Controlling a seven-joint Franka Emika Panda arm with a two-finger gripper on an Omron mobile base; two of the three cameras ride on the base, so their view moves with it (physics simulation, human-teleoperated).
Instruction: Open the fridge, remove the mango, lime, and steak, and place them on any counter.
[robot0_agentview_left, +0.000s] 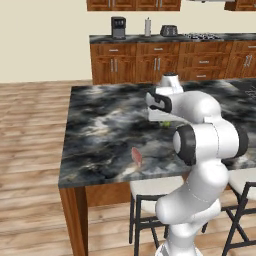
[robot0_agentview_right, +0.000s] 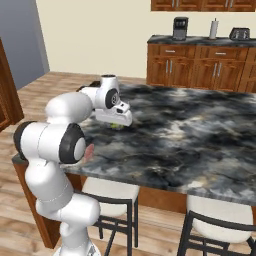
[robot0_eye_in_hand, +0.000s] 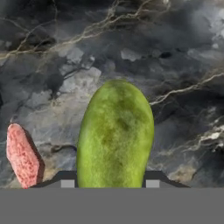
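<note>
— What am I holding right now?

— I'm looking along the hand, and the 2 dark fingertips of the two-finger gripper (robot0_eye_in_hand: 110, 181) are clamped on the elongated yellow-green mango (robot0_eye_in_hand: 115, 133), 1 on each flank. It's hanging over the black-and-grey marbled stone counter (robot0_eye_in_hand: 175, 65).

— How am I doing the set-down well?

— I'm lowering straight until the fruit is resting on the stone, then parting the fingers slowly; an oval fruit may roll, I'd judge, so I'm wanting no sideways drift on release.

— Anything close by?

— The flat pinkish-red steak (robot0_eye_in_hand: 23, 156) is lying near the mango, off to 1 side and apart from it. From the left base camera the steak (robot0_agentview_left: 136, 156) is sitting by the near edge, so I'm keeping the drop further in.

— And the lime?

— I can't tell where it is.
</note>
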